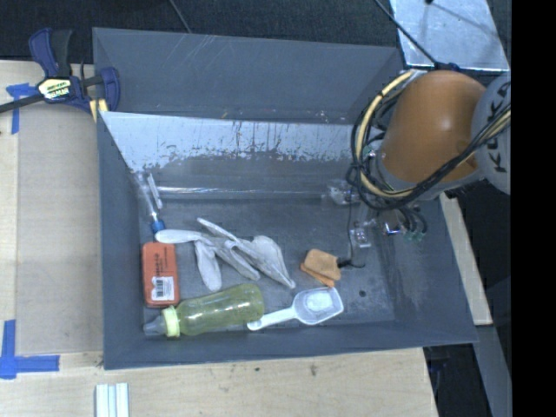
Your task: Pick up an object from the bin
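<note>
My gripper [357, 241] hangs under the arm's orange cover at the right of the bin floor. A small tan-brown block [320, 267] lies just left of and below it, close to its tip; whether they touch I cannot tell. A white scoop [311, 307] lies in front of the block, bowl up and handle pointing left. Nothing shows between the fingers.
Left of the scoop a yellow-green bottle [214, 311] lies on its side. A white plastic toy with wing-like parts [240, 254] sits mid-floor, an orange-red flat box [160, 274] at the left, and a clear stick with a blue tip [152, 201] by the left wall.
</note>
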You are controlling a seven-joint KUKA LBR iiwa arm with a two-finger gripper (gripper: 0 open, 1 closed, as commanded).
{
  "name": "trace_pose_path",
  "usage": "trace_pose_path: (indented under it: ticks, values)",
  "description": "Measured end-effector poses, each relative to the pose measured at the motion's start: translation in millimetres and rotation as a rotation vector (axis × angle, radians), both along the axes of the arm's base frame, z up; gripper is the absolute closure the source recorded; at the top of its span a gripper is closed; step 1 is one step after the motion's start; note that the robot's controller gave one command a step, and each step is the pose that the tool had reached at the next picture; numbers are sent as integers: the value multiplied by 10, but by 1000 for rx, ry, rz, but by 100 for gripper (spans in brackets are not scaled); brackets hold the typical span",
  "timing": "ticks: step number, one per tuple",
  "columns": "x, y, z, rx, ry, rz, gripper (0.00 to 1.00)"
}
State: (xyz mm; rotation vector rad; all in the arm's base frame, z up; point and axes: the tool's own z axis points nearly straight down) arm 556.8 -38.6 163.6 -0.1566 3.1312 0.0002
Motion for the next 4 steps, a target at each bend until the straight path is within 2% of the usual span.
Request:
trace_pose_path:
  ticks: [1,2,3,4]
  values:
    - [-226,-499,-5,-2,6,23,0]
    - [-214,-243,-339,-3,-2,5,0]
    - [-265,-64,-757,-1,4,107,0]
    - [-289,89,-924,0,3,-62,100]
